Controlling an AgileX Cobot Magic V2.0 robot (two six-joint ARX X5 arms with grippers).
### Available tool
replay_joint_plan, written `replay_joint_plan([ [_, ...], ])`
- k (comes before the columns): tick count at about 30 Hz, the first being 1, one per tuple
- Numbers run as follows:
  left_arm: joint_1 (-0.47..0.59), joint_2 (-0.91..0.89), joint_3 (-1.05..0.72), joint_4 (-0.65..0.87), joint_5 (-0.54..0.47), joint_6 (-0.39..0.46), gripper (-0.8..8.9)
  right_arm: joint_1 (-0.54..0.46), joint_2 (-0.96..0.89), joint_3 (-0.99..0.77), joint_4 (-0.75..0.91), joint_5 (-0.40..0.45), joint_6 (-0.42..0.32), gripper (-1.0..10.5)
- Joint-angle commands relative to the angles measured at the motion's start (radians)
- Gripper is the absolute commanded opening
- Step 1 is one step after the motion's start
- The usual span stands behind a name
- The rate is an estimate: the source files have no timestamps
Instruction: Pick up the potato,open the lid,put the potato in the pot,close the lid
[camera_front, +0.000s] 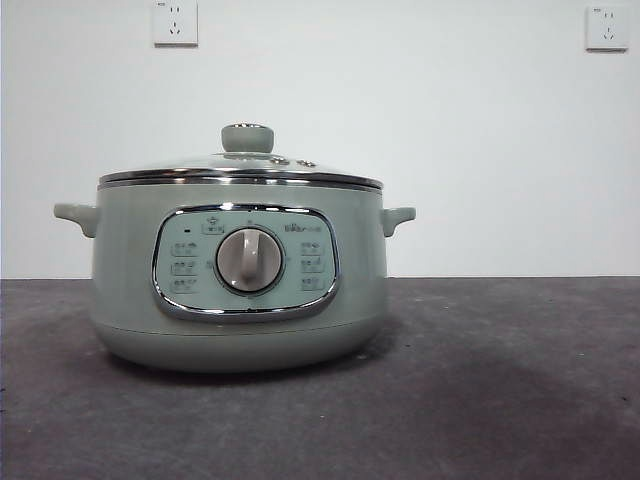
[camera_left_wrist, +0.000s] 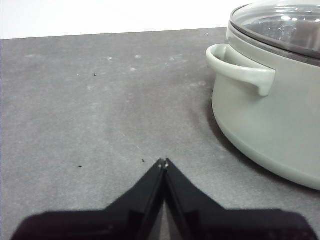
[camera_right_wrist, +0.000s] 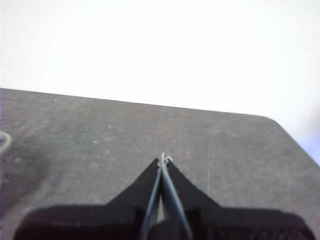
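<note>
The pale sage-green pot (camera_front: 240, 280) stands on the dark table left of centre, its dial facing the front camera. The glass lid (camera_front: 240, 168) with a green knob sits shut on its rim. The potato is out of view. In the left wrist view the pot (camera_left_wrist: 270, 115) and lid (camera_left_wrist: 280, 22) are near, with a side handle (camera_left_wrist: 240, 70) towards my left gripper (camera_left_wrist: 163, 162), which is shut and holds nothing above bare table. My right gripper (camera_right_wrist: 164, 159) is shut and holds nothing over the table away from the pot.
The dark grey table (camera_front: 500, 380) stretches to a white wall with two sockets (camera_front: 175, 22). The right wrist view shows the table's far edge and a rounded corner (camera_right_wrist: 272, 122). A pale sliver (camera_right_wrist: 4, 141) shows at that view's edge.
</note>
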Motion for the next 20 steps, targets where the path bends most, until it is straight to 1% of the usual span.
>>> replay_joint_plan([
  [1,-0.002,0.000,-0.011,0.003,-0.003,-0.005,-0.03,-0.003,-0.047,-0.134,0.081,0.000,0.058,0.0],
  [5,-0.002,0.000,-0.010,0.003,-0.003,-0.005,-0.03,-0.003,-0.089,-0.222,0.097,0.001,0.060,0.0],
  [11,-0.002,0.000,-0.010,0.003,-0.003,-0.005,-0.03,-0.003,-0.122,-0.286,0.093,0.000,0.061,0.0],
  [17,-0.002,0.000,-0.010,0.003,-0.003,-0.005,-0.03,-0.003,-0.202,-0.284,-0.071,0.002,0.061,0.0],
  [20,-0.002,0.000,-0.011,0.003,-0.003,-0.005,-0.03,-0.003,-0.208,-0.284,-0.066,0.014,0.059,0.0],
])
